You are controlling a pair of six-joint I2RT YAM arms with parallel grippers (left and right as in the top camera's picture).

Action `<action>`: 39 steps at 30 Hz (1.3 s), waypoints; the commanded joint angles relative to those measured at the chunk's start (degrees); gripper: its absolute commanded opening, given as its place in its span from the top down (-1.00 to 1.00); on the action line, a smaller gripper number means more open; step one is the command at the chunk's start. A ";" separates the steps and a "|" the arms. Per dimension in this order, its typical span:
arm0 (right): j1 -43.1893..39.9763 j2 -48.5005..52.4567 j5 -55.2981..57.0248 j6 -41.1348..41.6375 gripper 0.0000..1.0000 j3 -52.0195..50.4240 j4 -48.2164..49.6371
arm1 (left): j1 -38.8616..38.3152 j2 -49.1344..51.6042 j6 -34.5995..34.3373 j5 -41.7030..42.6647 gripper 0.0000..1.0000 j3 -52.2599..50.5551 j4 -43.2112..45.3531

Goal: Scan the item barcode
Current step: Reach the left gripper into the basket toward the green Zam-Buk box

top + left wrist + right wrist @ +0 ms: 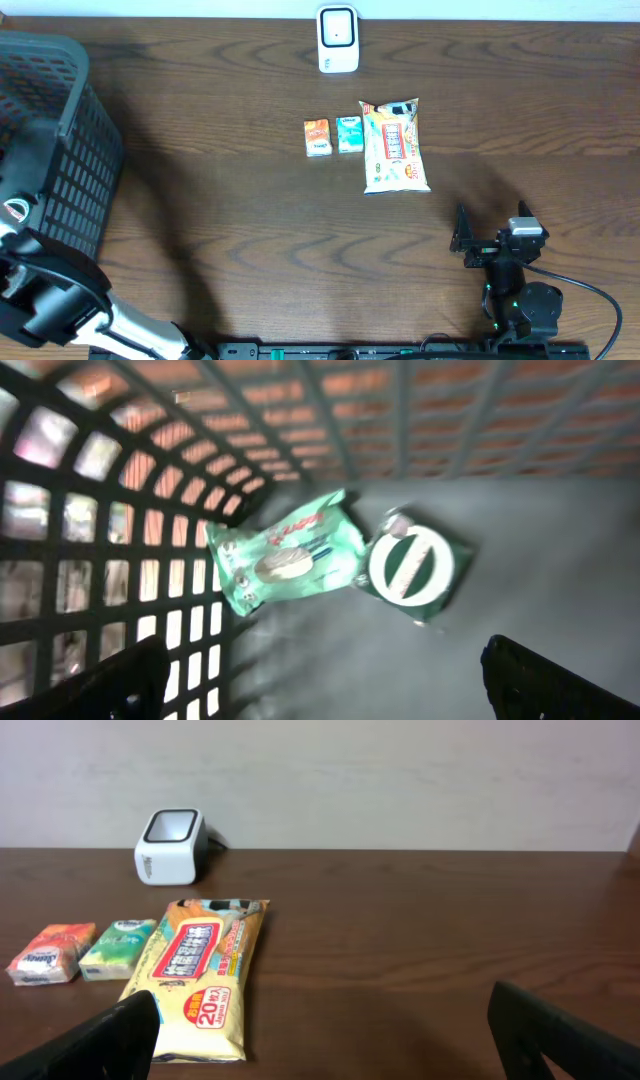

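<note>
Left pincer (335,685): jaws fully apart, empty, down inside the basket (80,170) over a light-green packet (285,555). Right pincer (335,1035): likewise wide, empty. Wipes pack (200,975) flat on the bench (420,940) at its 11 o'clock, scanner (172,845) beyond. Probably next up: grip the pack's long edge, lift, then tilt it toward the scanner window. Barcode not visible.

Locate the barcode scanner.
In the overhead view, the scanner stands centrally at the far edge of the table, behind the orange box, teal box and wipes pack.
</note>
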 commanded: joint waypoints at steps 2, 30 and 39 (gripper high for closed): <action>0.24 -0.31 0.48 -0.59 -0.99 -0.20 -0.17 | 1.66 3.04 -3.23 -0.33 -0.95 -2.05 0.02; 0.24 -0.31 0.48 -0.59 -0.99 -0.20 -0.17 | 2.95 12.02 12.41 16.11 -0.90 -3.89 8.96; 0.24 -0.31 0.48 -0.59 -0.99 -0.20 -0.17 | 2.99 15.63 12.35 10.16 -0.89 -3.91 11.17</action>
